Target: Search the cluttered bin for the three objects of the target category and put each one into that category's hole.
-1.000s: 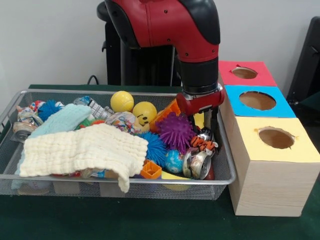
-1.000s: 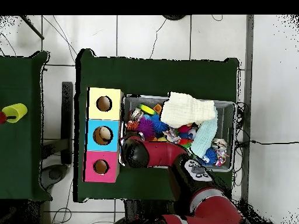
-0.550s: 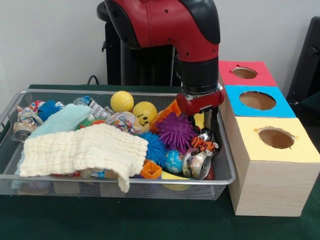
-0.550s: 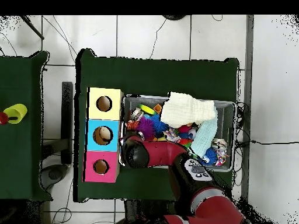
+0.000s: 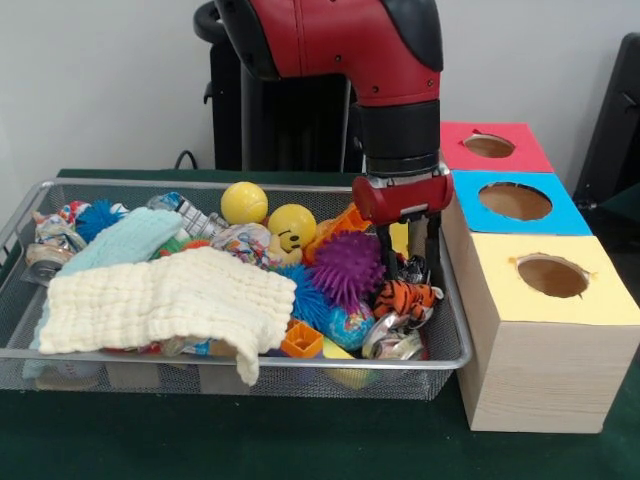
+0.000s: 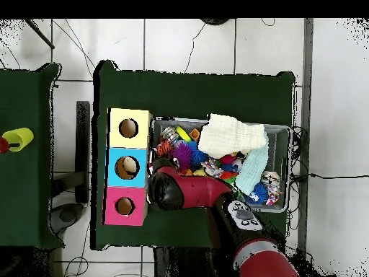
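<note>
A wire-mesh bin (image 5: 200,354) holds a jumble of toys, cans and cloths. My gripper (image 5: 408,272) hangs at the bin's right end, with its fingers (image 5: 386,255) down just behind a small orange striped tiger toy (image 5: 405,297) and wide open. The tiger sits just above a crushed silver can (image 5: 395,342). A purple spiky ball (image 5: 345,268) touches the gripper's left side. To the right stand the yellow box (image 5: 600,300), the blue box (image 5: 570,215) and the red box (image 5: 530,150), each with a round hole. In the overhead view the arm (image 6: 187,191) covers the gripper.
A cream towel (image 5: 165,300) drapes over the bin's front left, with a teal cloth (image 5: 120,240) behind it. Two yellow balls (image 5: 244,202) (image 5: 291,226), a blue spiky ball (image 5: 305,290) and a globe ball (image 5: 350,325) crowd the middle. The bin wall stands close to the yellow box.
The arm has risen a little. The tiger toy now shows more fully in front of the fingers, the can below has tipped flatter, and the purple ball has shifted slightly left.
</note>
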You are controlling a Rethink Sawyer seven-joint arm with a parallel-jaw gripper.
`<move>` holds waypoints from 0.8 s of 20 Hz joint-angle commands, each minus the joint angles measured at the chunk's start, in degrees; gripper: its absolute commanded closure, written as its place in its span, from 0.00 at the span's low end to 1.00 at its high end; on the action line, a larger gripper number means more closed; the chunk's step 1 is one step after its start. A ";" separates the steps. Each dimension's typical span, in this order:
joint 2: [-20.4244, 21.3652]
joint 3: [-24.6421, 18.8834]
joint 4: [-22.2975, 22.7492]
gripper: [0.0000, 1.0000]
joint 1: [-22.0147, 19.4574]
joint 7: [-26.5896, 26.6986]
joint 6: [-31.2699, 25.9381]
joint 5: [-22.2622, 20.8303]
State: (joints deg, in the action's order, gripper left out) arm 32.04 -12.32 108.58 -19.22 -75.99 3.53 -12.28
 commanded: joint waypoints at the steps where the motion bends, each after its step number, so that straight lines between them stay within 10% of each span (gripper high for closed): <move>1: 2.57 3.04 1.58 0.00 1.43 -19.45 8.89 6.67; 16: 1.22 2.43 2.16 0.00 1.07 -21.52 13.97 6.32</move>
State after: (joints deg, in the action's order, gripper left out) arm 33.86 -9.64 108.66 -17.80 -82.33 13.44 -8.41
